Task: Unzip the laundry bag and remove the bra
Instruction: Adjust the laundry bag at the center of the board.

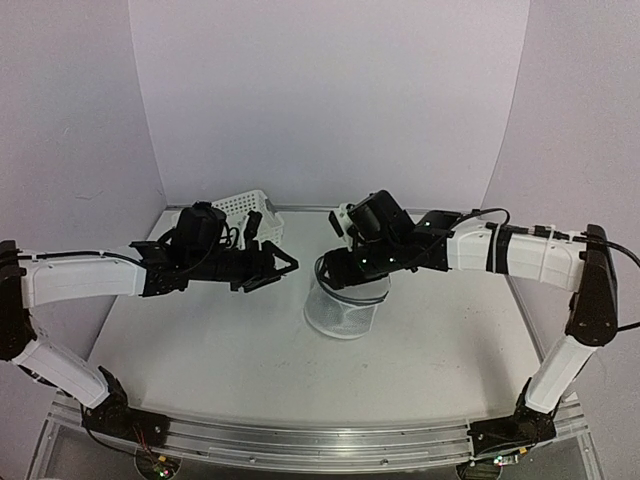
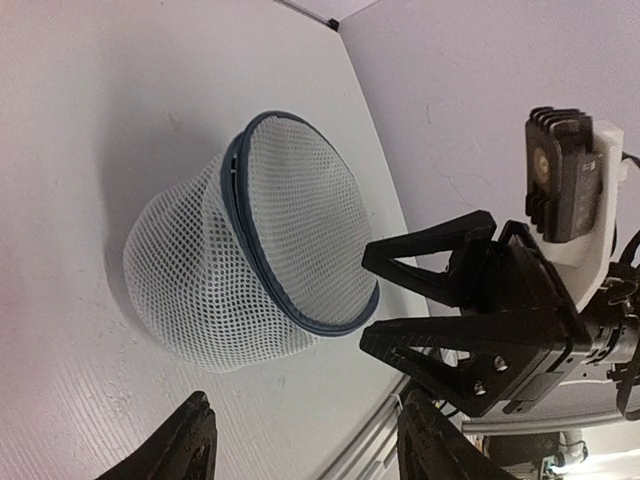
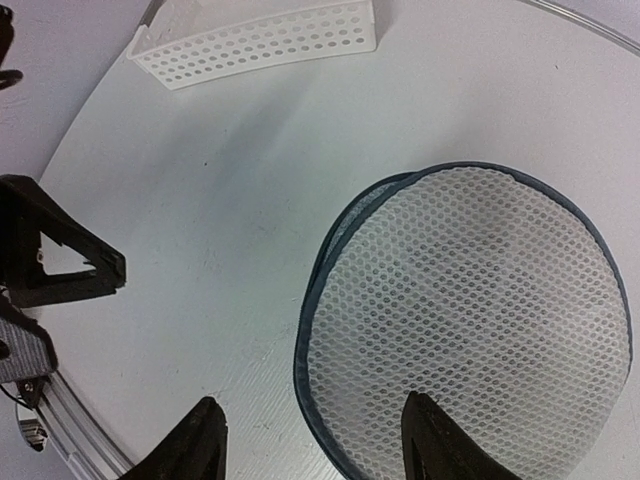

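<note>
On the white desk [image 1: 200, 350], with the laundry bag [image 1: 345, 305] upright at centre and both jaws open, empty — left at its 9 o'clock, right over its 11 o'clock rim — pin one rim, then seek the zip pull; bra unseen.

Right claw [image 1: 335, 275] over laundry bag [image 1: 345, 315]; left claw [image 1: 285, 272] beside; near side free.
</note>
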`<state>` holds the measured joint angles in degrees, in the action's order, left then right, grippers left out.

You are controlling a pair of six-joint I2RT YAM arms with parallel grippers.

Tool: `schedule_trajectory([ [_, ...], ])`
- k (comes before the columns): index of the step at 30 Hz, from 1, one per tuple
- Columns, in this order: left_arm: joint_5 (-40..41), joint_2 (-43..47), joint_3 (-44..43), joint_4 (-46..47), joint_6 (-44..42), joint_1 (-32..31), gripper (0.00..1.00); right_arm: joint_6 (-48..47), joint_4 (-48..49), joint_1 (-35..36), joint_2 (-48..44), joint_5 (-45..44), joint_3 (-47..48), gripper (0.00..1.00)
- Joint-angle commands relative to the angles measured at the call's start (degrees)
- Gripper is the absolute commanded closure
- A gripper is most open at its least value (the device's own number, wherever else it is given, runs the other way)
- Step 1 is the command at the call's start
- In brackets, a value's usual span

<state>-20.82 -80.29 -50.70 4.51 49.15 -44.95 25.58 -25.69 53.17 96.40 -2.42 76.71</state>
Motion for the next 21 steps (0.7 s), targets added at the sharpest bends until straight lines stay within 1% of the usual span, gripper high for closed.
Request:
schedule_trajectory([
  [1,7.56,4.84,-4.94,-9.71,-7.95,0.31,0.38,-1.47,-2.16,0.84,3.1,-1.6,5.32,0.4],
  [8,10.07,7.45,-4.29,-11.36,-8.78,0.37,0.37,-2.38,-5.34,2.11,6.95,-3.98,8.91,0.47],
  [21,10.46,8.2,-4.09,-11.98,-9.34,0.39,0.37,-2.53,-7.75,2.85,9.55,-6.26,9.9,0.62],
])
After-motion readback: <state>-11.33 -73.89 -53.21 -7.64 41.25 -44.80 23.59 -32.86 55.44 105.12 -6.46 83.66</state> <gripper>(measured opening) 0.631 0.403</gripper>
